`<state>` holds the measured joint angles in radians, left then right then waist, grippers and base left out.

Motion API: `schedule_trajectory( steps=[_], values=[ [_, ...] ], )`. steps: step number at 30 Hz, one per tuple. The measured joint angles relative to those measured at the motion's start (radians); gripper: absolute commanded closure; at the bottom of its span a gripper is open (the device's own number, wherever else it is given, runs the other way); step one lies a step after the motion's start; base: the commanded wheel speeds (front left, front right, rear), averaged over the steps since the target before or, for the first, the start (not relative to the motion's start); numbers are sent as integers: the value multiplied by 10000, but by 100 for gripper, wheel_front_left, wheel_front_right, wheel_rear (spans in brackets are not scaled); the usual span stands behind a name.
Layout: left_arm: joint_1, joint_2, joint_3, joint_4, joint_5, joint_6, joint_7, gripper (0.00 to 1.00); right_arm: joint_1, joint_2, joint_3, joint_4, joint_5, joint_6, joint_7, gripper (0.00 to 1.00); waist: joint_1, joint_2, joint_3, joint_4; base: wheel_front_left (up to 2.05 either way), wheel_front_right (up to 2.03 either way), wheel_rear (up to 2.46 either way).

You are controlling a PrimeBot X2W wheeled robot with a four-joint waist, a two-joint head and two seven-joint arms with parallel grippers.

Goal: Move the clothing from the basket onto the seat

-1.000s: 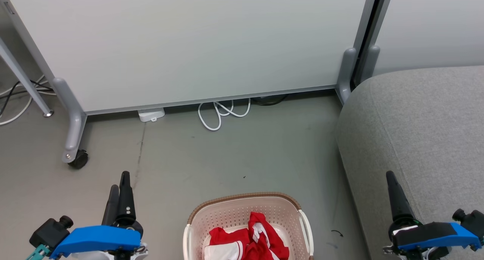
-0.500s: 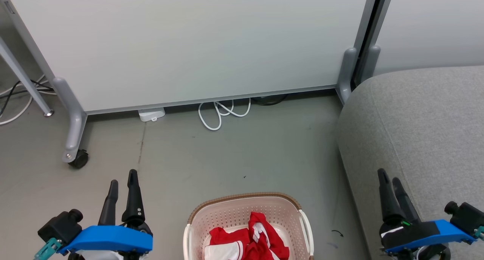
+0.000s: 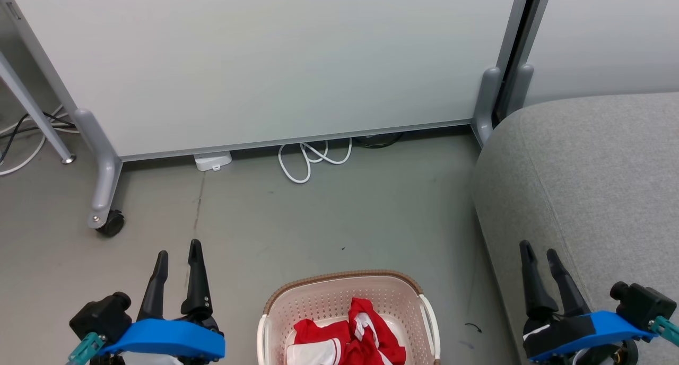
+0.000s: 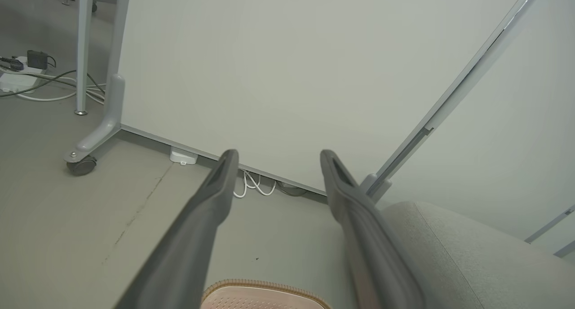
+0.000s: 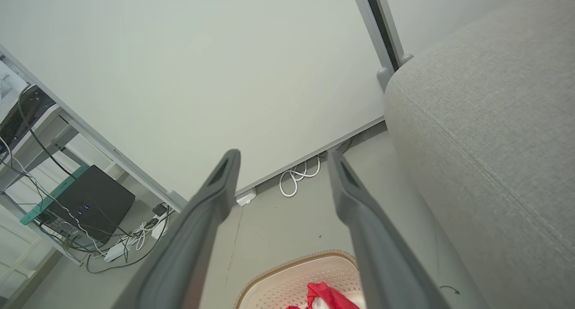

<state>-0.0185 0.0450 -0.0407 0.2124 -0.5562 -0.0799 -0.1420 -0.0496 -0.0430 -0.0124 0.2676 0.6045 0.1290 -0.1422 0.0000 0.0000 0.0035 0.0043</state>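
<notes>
Closing in on the laundry, we see from the head view our left gripper [image 3: 179, 248] and right gripper [image 3: 537, 247] each nearer than a second ago to the cream-white perforated plastic basket with a brown woven-look rim [image 3: 345, 275]. The wrists have turned, so both pairs of long dark fingers now show spread, with nothing between them. The two bright red soft sports garments with white trim [image 3: 366, 333] lie crumpled inside the basket, on the inner side of both finger pairs and back from their tips. The large light grey upholstered sofa seat [image 3: 594, 184] rises just beyond our right fingers, on their outer side. Neither gripper touches fabric.

From the left wrist, our fingers stand wide and empty, pointing at the foot of a pale wheeled partition panel [image 4: 269, 75]. The basket's rim peeks in low between them, and the seat lies past the finger on that view's right.

From the right wrist, the fingers are equally parted and bare. A scrap of red clothing and the basket rim sit low between them, with the grey seat alongside the finger on that view's right.

We judge the shift a lining-up for the first pick. Nothing has left the basket and both garments have yet to reach the seat, so the arms must next dip toward the pile.
</notes>
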Motion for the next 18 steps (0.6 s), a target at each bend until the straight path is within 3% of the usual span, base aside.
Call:
schedule_trajectory(
  steps=[18],
  values=[
    [10,23,-153,372,1668,90,-451,0,-35,-15,69,232,-1760,2,-249,0,0,0,14,37,0,0,0]
  ],
)
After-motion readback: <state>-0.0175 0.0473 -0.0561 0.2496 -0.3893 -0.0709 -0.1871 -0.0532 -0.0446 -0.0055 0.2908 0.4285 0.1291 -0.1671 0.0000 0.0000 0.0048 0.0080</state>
